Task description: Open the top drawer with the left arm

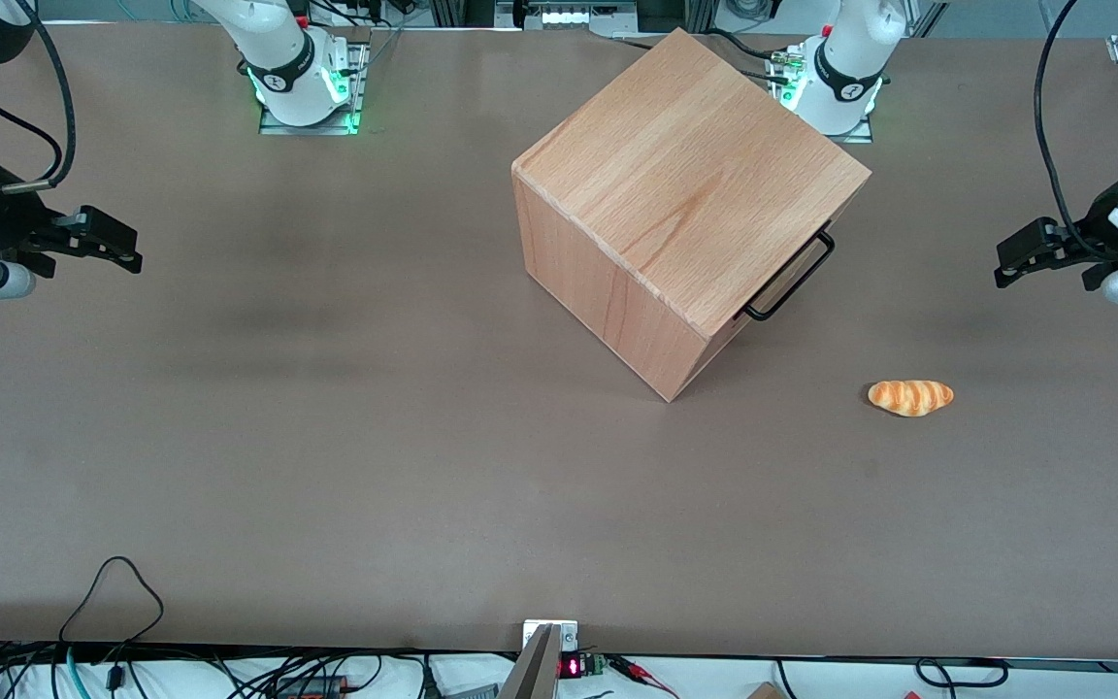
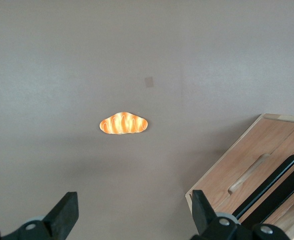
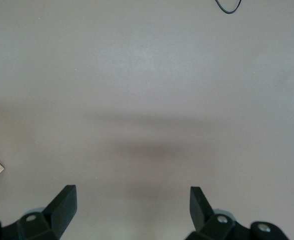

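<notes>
The wooden cube cabinet [image 1: 685, 209] stands mid-table, turned so its front faces the working arm's end. The top drawer [image 2: 257, 145] is shut flush with the cabinet front. Its thin black wire handle [image 1: 792, 282] sticks out just under the top edge, and it also shows in the left wrist view as the handle [image 2: 279, 187]. My left arm's gripper [image 1: 1013, 264] hovers above the table well in front of the drawer, apart from it. The gripper [image 2: 134, 212] is open, with nothing but bare table between its fingers.
A small toy bread roll [image 1: 910, 397] lies on the brown table [image 1: 326, 437], nearer the front camera than the gripper and in front of the cabinet; it is the roll [image 2: 123, 123] in the left wrist view. Cables run along the table's near edge.
</notes>
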`<state>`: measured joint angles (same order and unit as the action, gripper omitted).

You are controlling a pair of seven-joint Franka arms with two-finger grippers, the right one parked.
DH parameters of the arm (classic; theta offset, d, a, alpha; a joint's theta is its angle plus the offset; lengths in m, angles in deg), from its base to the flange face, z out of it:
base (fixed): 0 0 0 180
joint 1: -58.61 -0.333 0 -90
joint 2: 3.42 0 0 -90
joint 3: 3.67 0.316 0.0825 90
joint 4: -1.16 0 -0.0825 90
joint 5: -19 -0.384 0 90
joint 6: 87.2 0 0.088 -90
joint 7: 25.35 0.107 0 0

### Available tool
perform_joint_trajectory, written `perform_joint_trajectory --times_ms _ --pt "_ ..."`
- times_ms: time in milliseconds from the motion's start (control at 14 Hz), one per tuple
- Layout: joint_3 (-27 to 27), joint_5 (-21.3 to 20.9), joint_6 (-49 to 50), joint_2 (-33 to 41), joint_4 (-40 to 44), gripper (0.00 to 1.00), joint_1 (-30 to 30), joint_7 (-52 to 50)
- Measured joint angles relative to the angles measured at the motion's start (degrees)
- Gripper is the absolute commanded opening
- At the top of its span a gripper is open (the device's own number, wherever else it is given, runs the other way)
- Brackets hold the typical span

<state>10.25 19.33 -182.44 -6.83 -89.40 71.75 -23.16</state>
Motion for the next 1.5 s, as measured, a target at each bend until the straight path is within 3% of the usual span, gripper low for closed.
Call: perform_joint_trajectory --times_ms 643,1143,1500 --pt "-0.02 0.20 1.23 0.50 -0.34 1.00 -0.03 0.00" --pt "-0.22 2.95 1.23 0.47 -2.45 1.00 -0.01 0.14" --pt "-3.41 4.21 0.92 -0.97 -5.52 1.00 0.57 0.30"
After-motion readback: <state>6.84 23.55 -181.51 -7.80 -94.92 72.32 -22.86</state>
